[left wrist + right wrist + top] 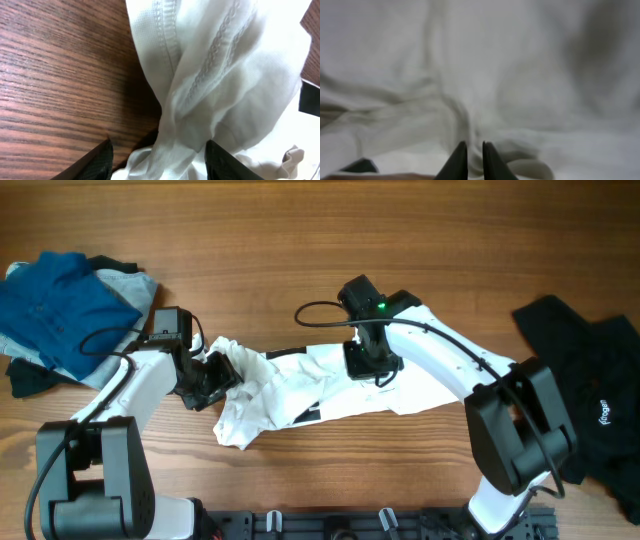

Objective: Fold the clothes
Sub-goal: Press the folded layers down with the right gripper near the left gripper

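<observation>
Far left: a heap of blue and grey garments (60, 305), apart from the work yet right beside the left arm, so liable to be snagged.

Next, the left gripper (205, 380) at the crumpled left end of the white T-shirt (290, 395), jaws apart with a thick wad of hem between them. Not truly clamped yet, merely straddled. Danger here:
- pulling away on a loose hold, losing the wad and leaving that end bunched
- hauling several layers at once, dragging the whole shirt sideways across the table (300, 240) instead of spreading it

Mid-table: lies twisted and rumpled, black bar print (308, 415) half buried in folds, nowhere near flat. Folding in this state probably locks the creases in.

Further right, the right gripper (365, 360) down on the shirt's upper middle, fingertips pinched almost together. Cloth caught between them or not: cannot tell. Likely trouble:
- rising with nothing held
- rising with only a thin top layer, stretching one ply and leaving the rest behind

Opposed pulls from both ends also risk tightening the twist rather than opening it.

Far right: the black garment (590, 390) with small white logo, apart from the shirt yet just beside the right arm, so liable to be swept or snagged by a wide swing.
</observation>
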Available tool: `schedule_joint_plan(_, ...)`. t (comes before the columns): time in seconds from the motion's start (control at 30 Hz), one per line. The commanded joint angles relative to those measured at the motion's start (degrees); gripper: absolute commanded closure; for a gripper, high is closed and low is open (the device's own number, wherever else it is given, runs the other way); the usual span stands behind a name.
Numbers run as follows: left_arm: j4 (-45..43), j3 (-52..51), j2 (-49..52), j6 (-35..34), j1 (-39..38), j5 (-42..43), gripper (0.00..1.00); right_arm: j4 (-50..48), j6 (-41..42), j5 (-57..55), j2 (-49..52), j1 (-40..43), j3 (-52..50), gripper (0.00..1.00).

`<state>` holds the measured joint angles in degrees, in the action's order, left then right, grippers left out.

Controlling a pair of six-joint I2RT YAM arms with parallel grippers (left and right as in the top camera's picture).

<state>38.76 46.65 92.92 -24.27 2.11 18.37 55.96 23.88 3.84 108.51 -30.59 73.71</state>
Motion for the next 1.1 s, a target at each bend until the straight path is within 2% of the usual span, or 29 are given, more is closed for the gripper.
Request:
schedule_joint_plan(0.0, 0.00, -0.33, -0.24, 1.11, 0.37, 0.92, 0.41, 5.99, 9.40, -9.73, -3.30, 3.02, 0.48, 0.88)
schedule_joint_plan(0.07, -0.02, -0.33, -0.22, 1.11, 0.37, 0.92, 0.41, 9.27, 11.91, -12.52, -3.45, 4.66, 0.13, 0.88)
schedule_joint_plan(0.2, -0.02, -0.33, -0.22, 1.11, 0.37, 0.92, 0.41, 5.64, 11.74, -10.75, -2.97, 5.16, -4.94, 0.89)
schedule_joint_plan(0.3, -0.02, -0.33, -0.22, 1.11, 0.37, 0.92, 0.41, -3.37, -1.29, 6.34, -2.97, 4.48, -10.05, 0.89)
schedule_joint_plan(0.37, 0.00, -0.33, -0.24, 1.11, 0.37, 0.92, 0.41, -6.10, -15.72, 23.69, -3.02, 3.48, -10.29, 0.90)
schedule_joint_plan(0.4, -0.02, -0.33, -0.22, 1.11, 0.37, 0.94, 0.40, -7.06, -17.29, 26.93, -3.08, 3.43, -10.14, 0.90)
schedule_joint_plan(0.57, -0.02, -0.33, -0.22, 1.14, 0.37, 3.10, 0.40, -12.37, -13.16, 25.70, -3.10, 3.45, -9.79, 0.89)
schedule_joint_plan(0.7, -0.02, -0.33, -0.22, 1.60, 0.37, 7.54, 0.36, -7.54, -6.03, 9.77, -7.13, 3.56, -6.62, 0.88)
schedule_joint_plan(0.73, -0.04, -0.33, -0.22, 3.45, 0.37, 9.77, 0.36, -6.93, -3.93, 6.32, -8.94, 3.58, -6.19, 0.85)
schedule_joint_plan(0.77, -0.04, -0.33, -0.22, 4.59, 0.37, 10.45, 0.35, -6.88, -2.01, 3.45, -11.30, 3.80, -6.10, 0.77)
schedule_joint_plan(0.83, -0.24, -0.33, -0.22, 4.57, 0.37, 10.34, 0.32, -7.26, -1.46, 3.93, -13.73, 4.74, -6.10, 0.69)
schedule_joint_plan(0.97, -1.36, -0.33, -0.22, 4.55, 0.37, 10.34, 0.31, -8.37, -7.52, 7.15, -12.28, 3.72, -6.14, 0.60)
schedule_joint_plan(1.07, -1.49, -0.33, -0.22, 4.55, 0.37, 10.34, 0.30, -8.74, -6.67, 5.77, -9.20, 2.49, -6.34, 0.60)
